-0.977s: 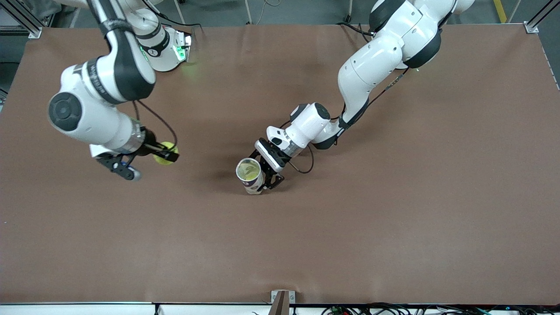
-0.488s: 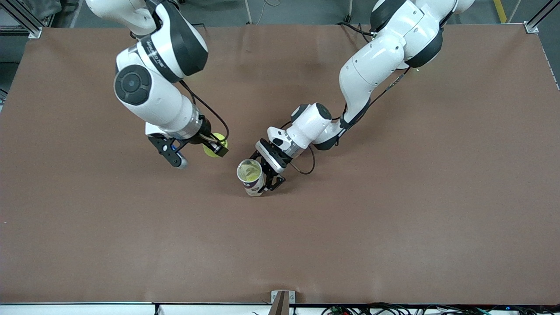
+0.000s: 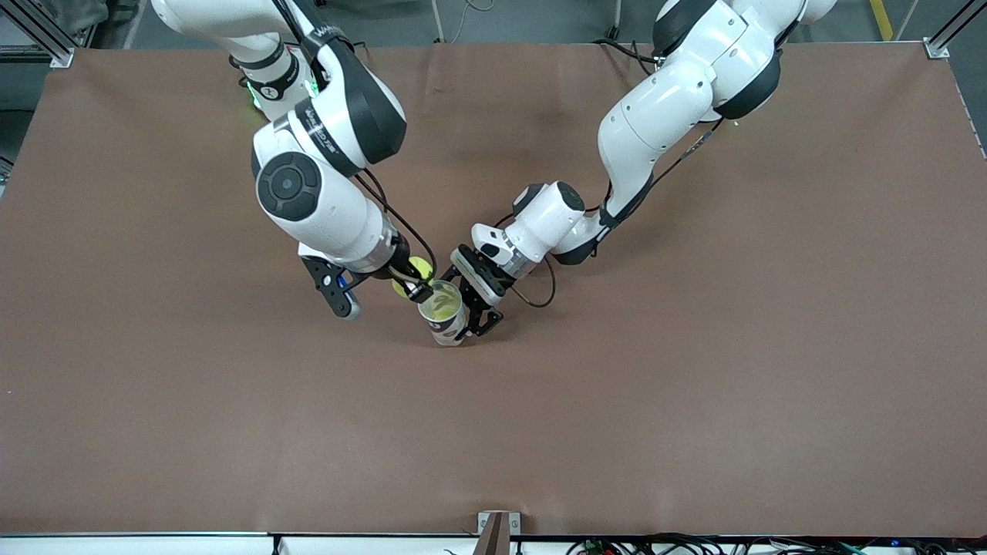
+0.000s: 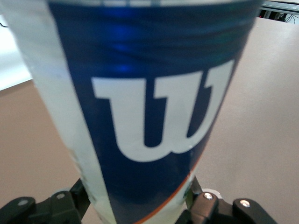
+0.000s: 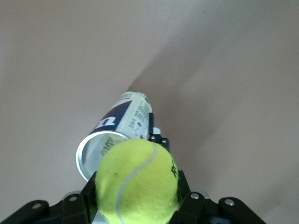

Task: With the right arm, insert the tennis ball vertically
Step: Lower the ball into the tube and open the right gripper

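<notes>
Two grippers meet near the middle of the front view. The right gripper (image 3: 410,280) has its fingers squeezed tight on the tennis ball (image 3: 412,276). It holds the yellow ball up in the air, just beside the open top of the can (image 3: 445,311) and a little above it. In the right wrist view, the ball (image 5: 138,182) fills the bottom middle of the frame, with a black finger (image 5: 187,205) on each side of it. The can (image 5: 117,135) shows just past the ball there, and its round mouth looks up at the camera.

The left gripper (image 3: 472,314) hugs the can low on its side, with one finger on each side. Its fingers are partly apart, as wide as the can. The can stands on the table, leaning a little, with its silver rim on top. Something yellow-green shows down inside it. In the left wrist view, the can (image 4: 145,112) is very close and fills most of the frame. It is blue with big white letters and a pale strip down one side. The tips of the black fingers (image 4: 210,207) peek out at the bottom corners.

The right arm (image 3: 308,193) comes down from the upper left of the front view. The left arm (image 3: 655,116) comes down from the upper right. All around them is the brown table (image 3: 694,385).
</notes>
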`<move>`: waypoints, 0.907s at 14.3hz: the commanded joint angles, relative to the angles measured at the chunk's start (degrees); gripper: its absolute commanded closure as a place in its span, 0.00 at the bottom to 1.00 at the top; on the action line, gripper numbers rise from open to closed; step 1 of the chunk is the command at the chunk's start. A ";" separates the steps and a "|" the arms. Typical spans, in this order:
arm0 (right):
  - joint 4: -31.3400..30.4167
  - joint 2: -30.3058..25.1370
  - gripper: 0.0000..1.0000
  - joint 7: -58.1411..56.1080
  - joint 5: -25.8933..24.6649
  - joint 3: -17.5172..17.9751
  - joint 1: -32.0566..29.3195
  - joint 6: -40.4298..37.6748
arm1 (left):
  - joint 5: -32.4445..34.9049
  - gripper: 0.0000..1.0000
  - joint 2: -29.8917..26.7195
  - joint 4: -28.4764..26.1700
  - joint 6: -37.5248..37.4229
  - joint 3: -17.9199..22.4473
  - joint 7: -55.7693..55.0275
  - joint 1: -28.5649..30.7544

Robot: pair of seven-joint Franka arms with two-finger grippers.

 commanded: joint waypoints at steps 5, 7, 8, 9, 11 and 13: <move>5.65 4.36 1.00 3.44 1.19 -0.65 1.11 0.34 | 0.21 0.20 -1.04 -1.01 0.31 -0.19 0.30 0.26; 5.83 5.06 1.00 4.14 1.10 -0.65 1.46 0.60 | 0.30 0.20 -1.04 -1.01 0.31 -0.19 0.30 0.26; 5.83 5.15 0.99 4.06 1.10 -0.65 1.55 1.04 | 0.21 0.20 -1.04 -1.01 0.31 -0.19 0.30 0.27; 5.83 5.33 0.99 4.06 1.10 -0.65 1.55 1.21 | 0.21 0.20 -1.04 -0.92 0.31 -0.19 0.30 0.27; 5.83 5.94 0.99 4.23 1.10 -0.74 2.16 1.39 | 0.30 0.20 -1.04 -0.92 0.32 -0.19 0.21 0.18; 5.83 6.12 0.98 4.23 1.10 -0.74 2.16 1.48 | 0.21 0.19 -1.04 -1.01 0.31 -0.19 0.21 0.18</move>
